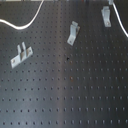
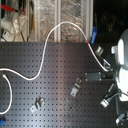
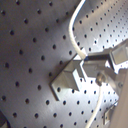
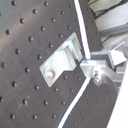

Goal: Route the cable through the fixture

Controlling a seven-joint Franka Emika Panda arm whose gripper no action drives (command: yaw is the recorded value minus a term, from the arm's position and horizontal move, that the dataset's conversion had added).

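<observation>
In the first exterior view three brackets sit well apart on the perforated board (image 1: 65,95): one (image 1: 21,55) at the first exterior view's left, one (image 1: 73,32) near the middle and farther back, and one (image 1: 106,15) at the far right. The cable (image 1: 25,24) arcs across the far left corner and passes just beside the far-right bracket. In the second exterior view the cable (image 2: 47,47) runs from the second exterior view's left edge up over the far edge of the board (image 2: 50,90) and down to the arm (image 2: 120,65) at the right, with two brackets (image 2: 76,87) (image 2: 37,105) lying nearer, between them. In both wrist views the cable (image 4: 84,40) runs touching or just beside a bracket (image 4: 61,61) fixed on the board.
</observation>
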